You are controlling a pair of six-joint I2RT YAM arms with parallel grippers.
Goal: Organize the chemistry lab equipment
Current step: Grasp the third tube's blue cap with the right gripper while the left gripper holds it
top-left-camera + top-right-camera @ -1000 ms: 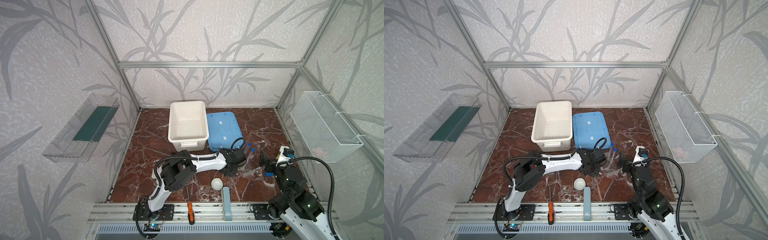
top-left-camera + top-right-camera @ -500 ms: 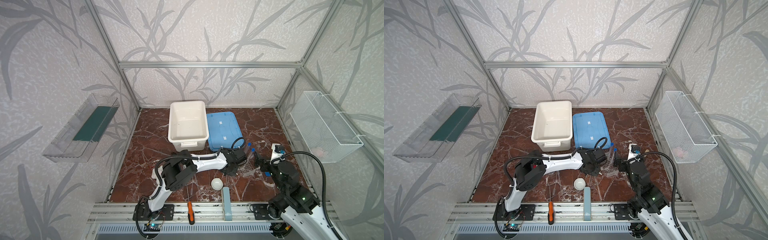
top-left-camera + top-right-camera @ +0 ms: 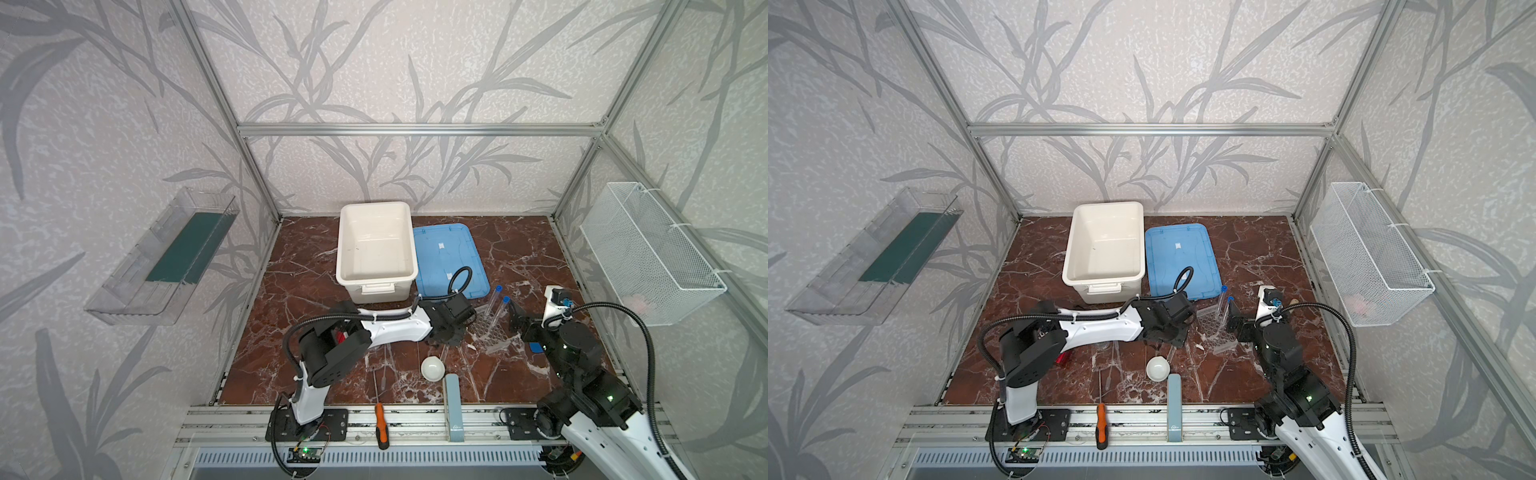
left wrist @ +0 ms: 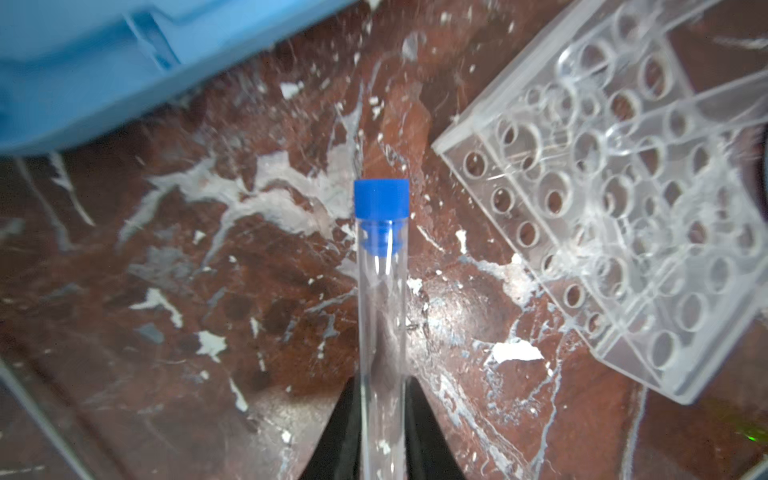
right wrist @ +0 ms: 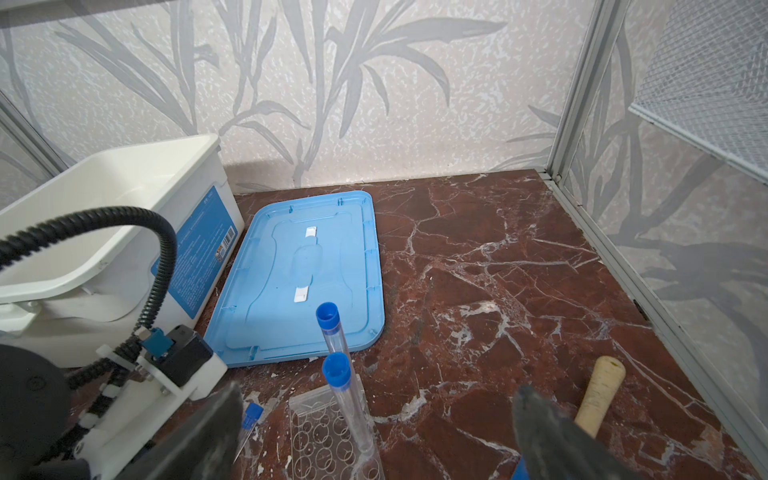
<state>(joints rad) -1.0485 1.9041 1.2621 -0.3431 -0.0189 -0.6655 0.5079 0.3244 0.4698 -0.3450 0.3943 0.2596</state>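
Right of the tabletop's (image 3: 523,249) middle, toward the front edge, pinches a blue-capped tube (image 4: 381,291) in the left claw (image 4: 381,399), just beside the tube rack (image 4: 623,187), with the right claw (image 5: 376,411) spread wide nearby. Could topple the two standing tubes (image 5: 347,399) if swung in askew, or let the slick tube slip.

White-and-black arms (image 3: 395,330), ribbed black cables (image 3: 651,374)

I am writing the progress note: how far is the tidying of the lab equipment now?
Done: two blue-capped tubes stand in the clear rack. In hand: the left pincer grips a third blue-capped tube beside the rack; the right pincer is open. Left: racking that tube, and the small white dish lies loose.
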